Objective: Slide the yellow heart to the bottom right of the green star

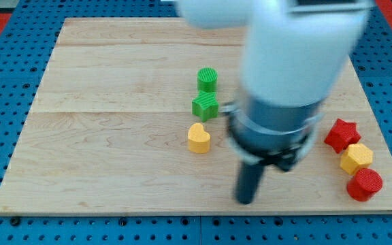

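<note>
Progress, as I read it from here: the yellow heart point(199, 138) sits just below the green star point(205, 106), a shade toward the view's left of it, the two near but apart. It belongs at the star's bottom right, so I judge the job not yet done; a short slide toward the view's right is what remains.

Tip: my tip point(246, 199) stands low on the counter point(114, 163), toward the view's right of the heart and further down, well apart from it, touching no block. For a rightward push it would need to get to the heart's left flank, which I reckon means going round beneath it.

Pincer: none fitted on this rig, only the rod, so there is no open or closed condition to record.

Other stock: green cylinder point(207, 79) just above the star; red star point(341, 134), yellow hexagon point(356, 158) and red cylinder point(365, 184) clustered by the right edge.

Room: bare wood lies wide at the view's left and along the bottom. The patch below and right of the green star shows partly behind the blurred arm; what I can see holds no block. The counter's bottom edge is not far below my tip.
</note>
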`<action>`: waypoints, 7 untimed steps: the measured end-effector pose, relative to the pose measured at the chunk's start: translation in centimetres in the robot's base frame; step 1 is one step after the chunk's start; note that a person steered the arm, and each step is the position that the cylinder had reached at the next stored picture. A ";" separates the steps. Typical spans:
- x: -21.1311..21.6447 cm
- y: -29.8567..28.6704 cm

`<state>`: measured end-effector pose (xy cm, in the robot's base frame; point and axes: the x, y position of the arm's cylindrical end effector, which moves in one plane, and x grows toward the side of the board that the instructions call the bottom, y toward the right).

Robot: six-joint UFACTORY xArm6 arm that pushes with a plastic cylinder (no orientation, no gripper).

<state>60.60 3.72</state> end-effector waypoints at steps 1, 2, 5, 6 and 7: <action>-2.2 -4.1; -6.4 -4.3; -10.3 -5.4; -10.5 -4.9; -7.1 -9.2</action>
